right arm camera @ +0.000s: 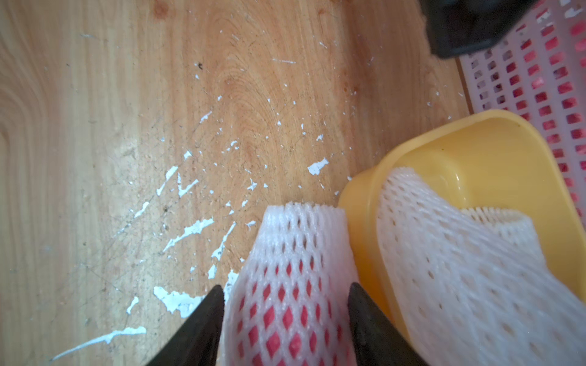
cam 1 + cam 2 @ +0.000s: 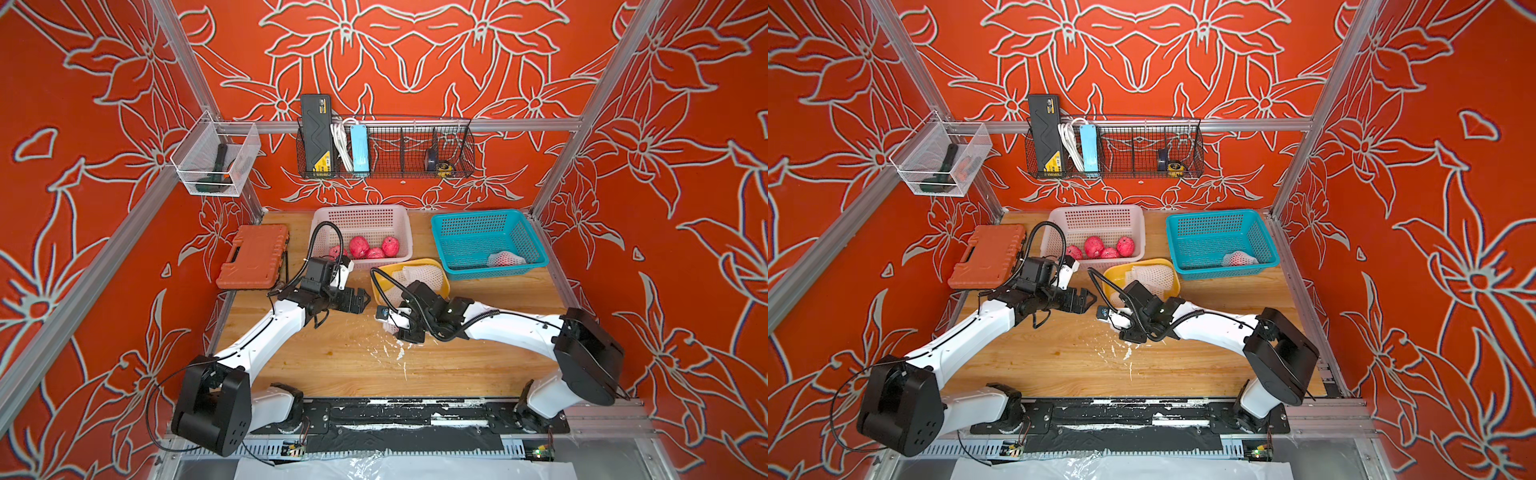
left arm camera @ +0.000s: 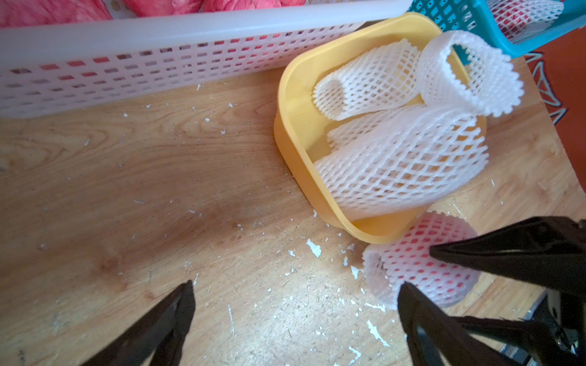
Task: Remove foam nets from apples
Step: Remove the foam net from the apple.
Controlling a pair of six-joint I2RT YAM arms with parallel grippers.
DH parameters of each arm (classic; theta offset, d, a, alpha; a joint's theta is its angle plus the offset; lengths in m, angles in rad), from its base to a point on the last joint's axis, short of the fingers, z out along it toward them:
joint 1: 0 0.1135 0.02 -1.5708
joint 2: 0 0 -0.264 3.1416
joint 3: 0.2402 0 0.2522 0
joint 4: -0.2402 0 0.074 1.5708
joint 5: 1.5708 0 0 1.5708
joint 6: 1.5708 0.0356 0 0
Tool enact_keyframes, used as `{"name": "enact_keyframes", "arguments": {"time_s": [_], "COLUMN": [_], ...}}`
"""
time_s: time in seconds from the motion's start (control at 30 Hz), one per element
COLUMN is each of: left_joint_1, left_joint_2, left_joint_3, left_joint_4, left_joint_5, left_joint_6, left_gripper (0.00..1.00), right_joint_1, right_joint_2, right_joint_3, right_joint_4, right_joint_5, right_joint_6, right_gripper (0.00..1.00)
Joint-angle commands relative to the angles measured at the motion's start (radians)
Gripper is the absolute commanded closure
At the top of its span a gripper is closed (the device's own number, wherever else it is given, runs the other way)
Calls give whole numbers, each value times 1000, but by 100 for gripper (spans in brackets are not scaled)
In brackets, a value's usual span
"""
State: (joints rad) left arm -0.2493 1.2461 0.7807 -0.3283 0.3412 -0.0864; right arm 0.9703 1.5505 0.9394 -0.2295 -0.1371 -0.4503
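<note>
The netted apple (image 1: pixel 295 247) lies on its side on the wooden table (image 1: pixel 95 126), just beside the yellow tub (image 1: pixel 475 133), with red skin showing through the diamond holes of its white sleeve. The right gripper (image 1: pixel 285 286) is closed on it, one black finger pressed against each flank of the foam. The right wrist view shows this grip. In both top views the arm hides nearly all of the fruit and only a sliver of white shows under the right gripper (image 2: pixel 390 326). The left wrist view shows the sleeve's open end. It also shows the left gripper (image 3: pixel 296 283) with its fingers spread wide over bare wood; whether one finger touches the net I cannot tell. That view also shows three empty foam nets (image 3: pixel 396 164) piled in the tub, one curling over its rim. The top views add four bare apples (image 2: pixel 359 246) in the white basket (image 2: pixel 324 216) behind the tub. A second wrapped apple (image 2: pixel 505 259) lies in the teal basket (image 2: pixel 440 224), and an orange tool case (image 2: pixel 253 257) sits beside the white basket. White flakes (image 2: pixel 395 353) litter the wood. Orange walls (image 2: pixel 415 50) with pale flower outlines enclose the cell; a wire rack (image 2: pixel 415 149) and a clear bin (image 2: pixel 208 162) hang from its aluminium rails.
</note>
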Motion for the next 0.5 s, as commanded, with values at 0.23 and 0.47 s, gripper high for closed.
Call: {"name": "enact_keyframes", "arguments": {"time_s": [0.23,0.47], "left_joint_1": [1,-25], "left_joint_2": [-11,5], "left_joint_3": [-2,-6], "left_joint_4": [18,21], "left_joint_5": [60,76], "left_joint_6": [13,16], "left_gripper": [2,2], "right_joint_1": [-1,-2], "right_joint_2": [-123,-147], "right_joint_3": [-97,-148], "right_joint_4": [-41,-25], "right_joint_5": [95,81], "right_joint_6": [-31,-39], "right_gripper": [41,51]}}
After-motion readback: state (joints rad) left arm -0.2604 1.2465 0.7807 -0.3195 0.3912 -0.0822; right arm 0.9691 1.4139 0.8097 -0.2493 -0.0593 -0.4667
